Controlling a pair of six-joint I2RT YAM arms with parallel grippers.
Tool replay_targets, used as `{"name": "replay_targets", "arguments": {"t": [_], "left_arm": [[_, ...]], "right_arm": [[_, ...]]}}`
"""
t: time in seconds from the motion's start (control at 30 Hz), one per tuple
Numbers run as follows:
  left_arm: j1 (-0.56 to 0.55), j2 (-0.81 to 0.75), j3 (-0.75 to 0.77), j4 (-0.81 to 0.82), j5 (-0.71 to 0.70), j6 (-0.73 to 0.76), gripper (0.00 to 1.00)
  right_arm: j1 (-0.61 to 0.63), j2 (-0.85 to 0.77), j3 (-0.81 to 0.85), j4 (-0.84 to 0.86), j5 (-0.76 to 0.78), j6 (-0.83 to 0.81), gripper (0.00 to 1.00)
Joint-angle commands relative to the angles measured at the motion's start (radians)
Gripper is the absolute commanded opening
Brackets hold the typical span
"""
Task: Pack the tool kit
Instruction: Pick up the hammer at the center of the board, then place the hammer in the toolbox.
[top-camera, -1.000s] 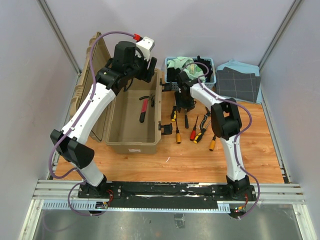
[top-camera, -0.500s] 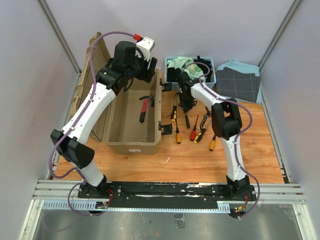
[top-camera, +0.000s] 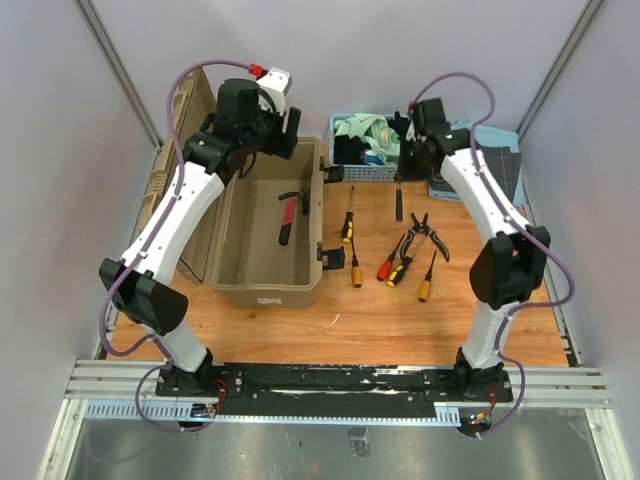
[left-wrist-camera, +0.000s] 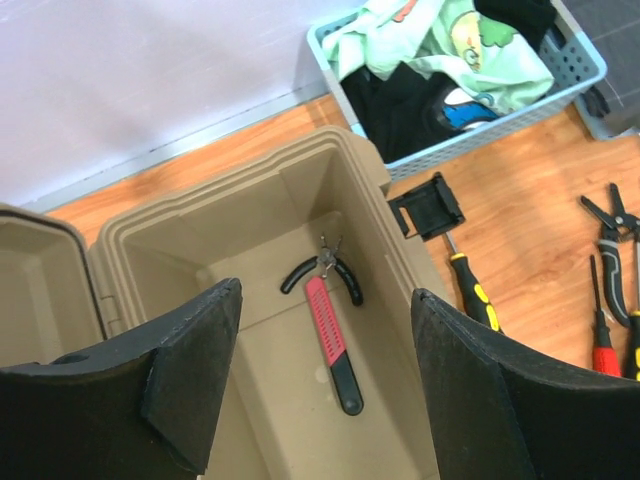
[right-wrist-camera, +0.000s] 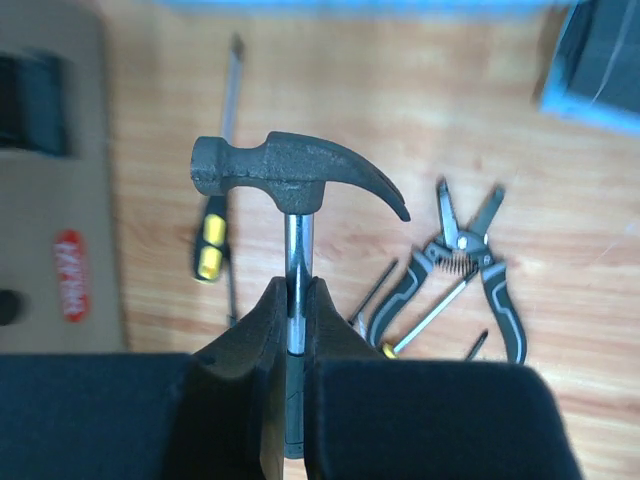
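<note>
The tan toolbox (top-camera: 262, 292) stands open at the left, its lid (top-camera: 170, 160) tilted back. Inside lie a red-and-black handled tool (top-camera: 288, 218) and small black-handled pliers (left-wrist-camera: 322, 272). My left gripper (top-camera: 280, 135) hovers open and empty above the box's far end; in the left wrist view it (left-wrist-camera: 325, 380) looks down into the box (left-wrist-camera: 380, 200). My right gripper (top-camera: 402, 165) is shut on the small hammer (top-camera: 398, 198) and holds it in the air, head (right-wrist-camera: 290, 175) close to the fingers, above the table. Several screwdrivers (top-camera: 356, 272) and grey-handled pliers (top-camera: 425, 235) lie on the wood.
A blue basket (top-camera: 385, 172) of cloths stands behind the tools. A dark grey mat (top-camera: 478, 165) on blue cloth lies at the back right. The box's black latch (left-wrist-camera: 428, 208) sticks out towards a yellow-black screwdriver (left-wrist-camera: 475, 295). Grey walls close in on both sides.
My right gripper has lifted the hammer off the table and swung up and to the right, away from the box. My left gripper has shifted slightly back.
</note>
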Motion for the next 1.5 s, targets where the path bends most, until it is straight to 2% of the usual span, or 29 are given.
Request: {"name": "replay_targets", "arguments": {"t": [0.0,0.17,0.37,0.73,0.9,1.2,1.47], "left_arm": [[0.026,-0.035,0.038,0.042,-0.03,-0.022,0.75],[0.028,-0.059,0.083,0.071,-0.077,-0.002,0.86],[0.028,-0.121,0.085,0.106,-0.139,0.013,0.92],[0.044,-0.22,0.011,0.127,-0.156,-0.006,0.94],[0.044,-0.247,-0.022,0.166,-0.143,-0.027,0.95],[0.045,-0.275,-0.022,0.161,-0.119,-0.046,0.95],[0.043,-0.287,-0.012,0.155,-0.106,-0.057,0.95]], "right_arm": [[-0.001,-0.068,0.168,-0.029,-0.053,0.024,0.01],[0.096,0.019,0.4,-0.079,-0.039,0.043,0.01],[0.254,0.126,0.557,-0.048,0.013,0.098,0.01],[0.461,0.145,0.428,0.16,0.186,0.233,0.01],[0.524,0.213,0.385,0.182,0.246,0.294,0.01],[0.55,0.341,0.376,0.183,0.427,0.297,0.01],[0.565,0.444,0.396,0.163,0.444,0.297,0.01]]}}
